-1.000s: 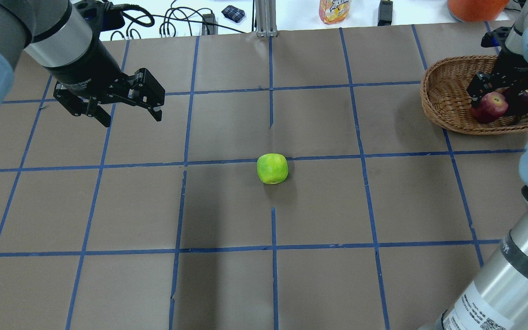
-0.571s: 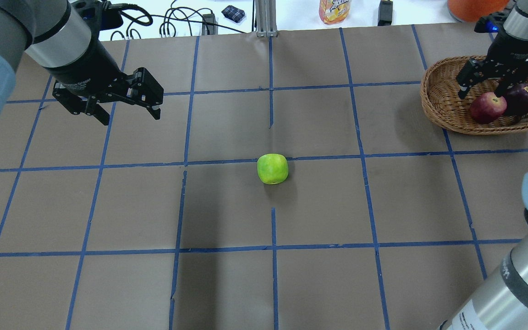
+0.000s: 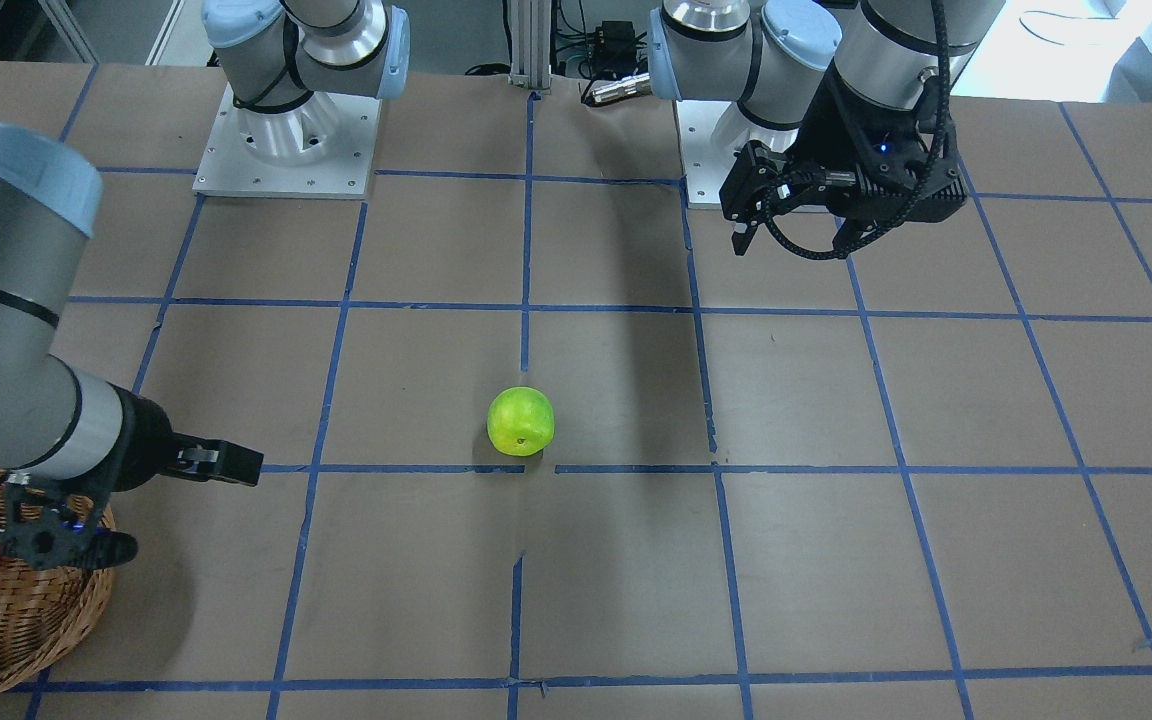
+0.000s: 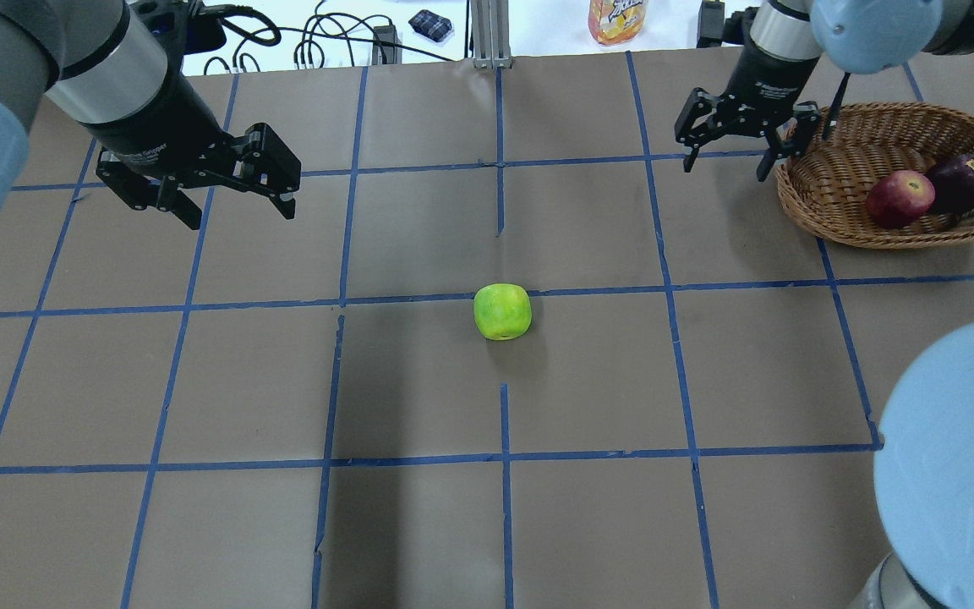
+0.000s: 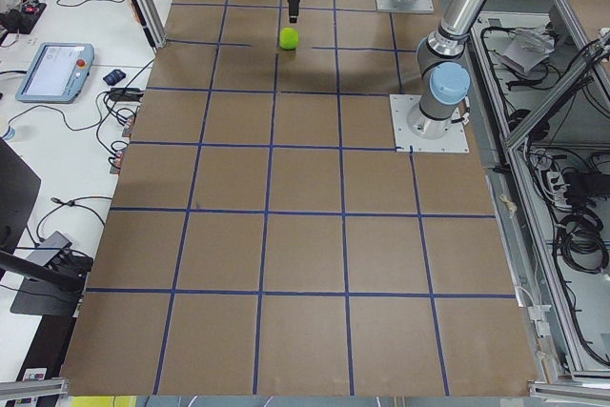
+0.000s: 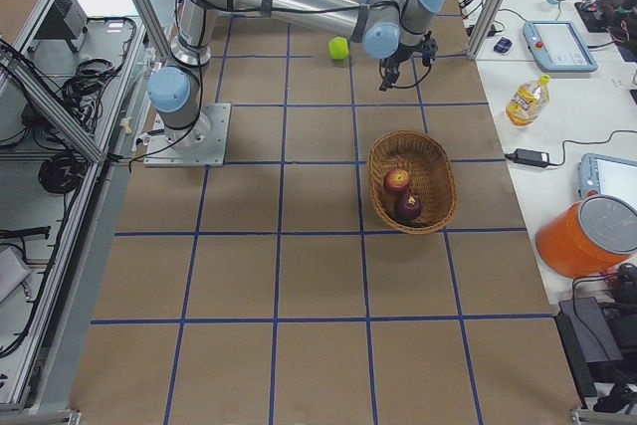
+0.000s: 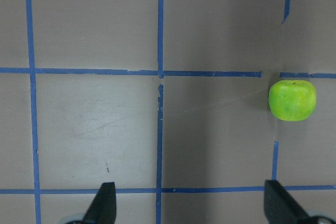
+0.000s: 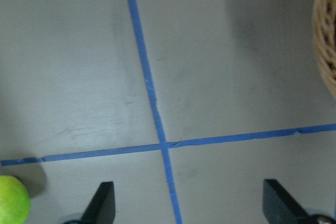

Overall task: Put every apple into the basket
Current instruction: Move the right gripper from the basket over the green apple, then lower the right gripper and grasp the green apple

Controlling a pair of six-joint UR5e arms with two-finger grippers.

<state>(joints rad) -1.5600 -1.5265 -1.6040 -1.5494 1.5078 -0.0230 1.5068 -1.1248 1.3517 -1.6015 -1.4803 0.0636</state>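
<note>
The yellow-green apple (image 4: 502,311) lies alone on the brown mat near the table's middle; it also shows in the front view (image 3: 520,422) and the left wrist view (image 7: 292,100). The wicker basket (image 4: 834,228) at the far right holds the red apple (image 4: 900,199) and the maroon apple (image 4: 959,182) side by side. My right gripper (image 4: 725,169) is open and empty, in the air just left of the basket's rim. My left gripper (image 4: 242,218) is open and empty, hovering at the far left, well away from the green apple.
Blue tape lines divide the mat into squares. Beyond the far edge are cables, an orange drink bottle (image 4: 617,19) and an orange container (image 6: 587,236). My right arm's elbow (image 4: 952,457) looms at the near right. The robot bases (image 3: 286,130) stand at the near side.
My right gripper has lifted out of the basket and moved left, past its rim, leaving the red apple inside next to the maroon one. The left gripper and green apple have not moved.
</note>
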